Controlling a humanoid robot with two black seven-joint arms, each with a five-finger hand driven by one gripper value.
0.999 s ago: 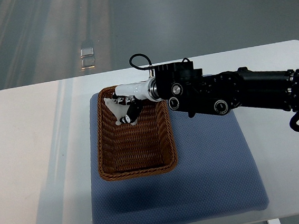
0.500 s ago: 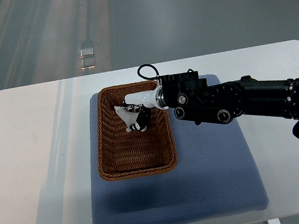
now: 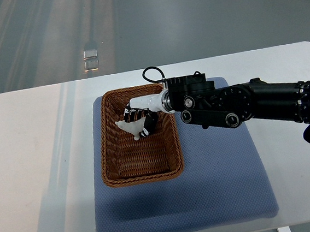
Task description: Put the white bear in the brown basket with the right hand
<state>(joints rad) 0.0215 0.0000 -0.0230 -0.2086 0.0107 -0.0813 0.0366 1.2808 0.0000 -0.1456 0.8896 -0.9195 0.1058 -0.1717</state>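
A brown wicker basket (image 3: 115,163) stands on a blue mat (image 3: 216,181) on the white table. My right arm comes in from the right edge and reaches over the basket's far right part. My right hand (image 3: 142,122) is inside the basket with its dark fingers (image 3: 149,125) around the white bear (image 3: 130,127). The bear is small and white, low over the basket's woven floor near its far end. I cannot tell whether it touches the floor. The left arm is not in view.
The blue mat covers the middle of the white table (image 3: 27,161). The basket sits on the mat's left half. The mat's right half lies under my forearm (image 3: 263,103). Grey floor lies beyond the table's far edge.
My right hand has moved with the bear from the basket's far rim further in and lower. In the last half second the bear tipped a little to the left.
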